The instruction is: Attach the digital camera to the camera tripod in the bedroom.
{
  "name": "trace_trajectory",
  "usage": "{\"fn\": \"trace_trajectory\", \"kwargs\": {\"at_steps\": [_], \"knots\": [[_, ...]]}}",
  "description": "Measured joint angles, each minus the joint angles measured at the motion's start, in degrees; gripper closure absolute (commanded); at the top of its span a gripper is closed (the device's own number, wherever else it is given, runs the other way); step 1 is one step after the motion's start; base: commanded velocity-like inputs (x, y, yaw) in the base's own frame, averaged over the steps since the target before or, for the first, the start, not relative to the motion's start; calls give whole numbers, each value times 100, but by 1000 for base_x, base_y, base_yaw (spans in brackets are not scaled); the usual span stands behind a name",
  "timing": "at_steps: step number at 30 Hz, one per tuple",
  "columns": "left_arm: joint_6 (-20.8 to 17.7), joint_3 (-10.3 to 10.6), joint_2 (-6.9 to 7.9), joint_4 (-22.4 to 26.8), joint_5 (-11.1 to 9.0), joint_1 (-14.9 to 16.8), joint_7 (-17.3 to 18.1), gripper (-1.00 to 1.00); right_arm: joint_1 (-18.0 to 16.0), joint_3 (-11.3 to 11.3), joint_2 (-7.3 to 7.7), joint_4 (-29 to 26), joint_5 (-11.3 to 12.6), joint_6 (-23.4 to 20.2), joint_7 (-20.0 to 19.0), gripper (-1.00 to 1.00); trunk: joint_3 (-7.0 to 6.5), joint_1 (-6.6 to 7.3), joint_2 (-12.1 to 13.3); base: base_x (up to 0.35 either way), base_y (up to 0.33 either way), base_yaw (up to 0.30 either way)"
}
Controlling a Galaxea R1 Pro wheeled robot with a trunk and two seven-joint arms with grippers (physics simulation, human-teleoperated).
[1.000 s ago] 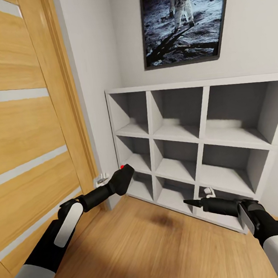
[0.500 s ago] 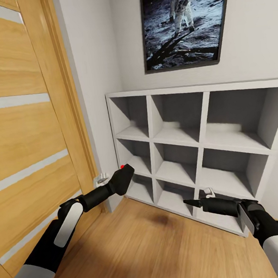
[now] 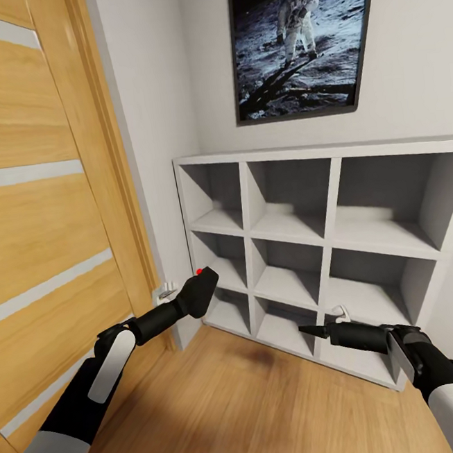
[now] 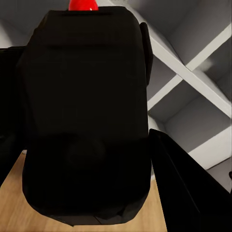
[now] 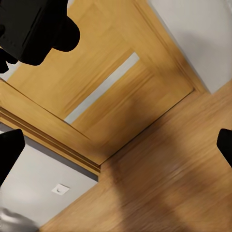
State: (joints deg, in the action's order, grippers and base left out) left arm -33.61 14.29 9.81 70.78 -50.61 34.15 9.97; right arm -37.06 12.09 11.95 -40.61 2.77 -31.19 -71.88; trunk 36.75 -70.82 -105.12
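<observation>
One digital camera (image 3: 203,282), black with a single red button on top, sits clenched in the left gripper (image 3: 200,290), held out in front of the lower-left corner of the shelf unit (image 3: 323,148). In the left wrist view the camera (image 4: 87,121) blocks most of the frame, with dark gripper parts at either side of the body and the red button at the edge; white shelf dividers cross behind it.

One right gripper (image 3: 308,330) hangs low before the bottom row of the shelf, holding nothing; its tip looks narrow from the head view, yet the right wrist view puts dark finger parts at opposite edges with floor between, so whether it is spread or closed cannot be told.

Counts: one white shelf unit, nine open cubbies showing, three rows by three. One framed picture (image 3: 301,41) on the grey wall above, an astronaut on a lunar surface. One wooden door (image 3: 39,204) with four pale horizontal strips at left. One small white fitting (image 3: 165,289) low on the wall beside the door frame, one small white piece on the right arm. Light wood floor (image 3: 253,412).

No legible writing, brand or label anywhere.
</observation>
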Motion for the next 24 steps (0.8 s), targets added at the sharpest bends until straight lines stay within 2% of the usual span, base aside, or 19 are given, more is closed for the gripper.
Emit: {"fn": "trace_trajectory", "kwargs": {"at_steps": [24], "knots": [[8,0,-1,-5,14,0,0,100,0,-9,-14,26,-2,18,174,-100,-431,527,963,0,0,0]]}}
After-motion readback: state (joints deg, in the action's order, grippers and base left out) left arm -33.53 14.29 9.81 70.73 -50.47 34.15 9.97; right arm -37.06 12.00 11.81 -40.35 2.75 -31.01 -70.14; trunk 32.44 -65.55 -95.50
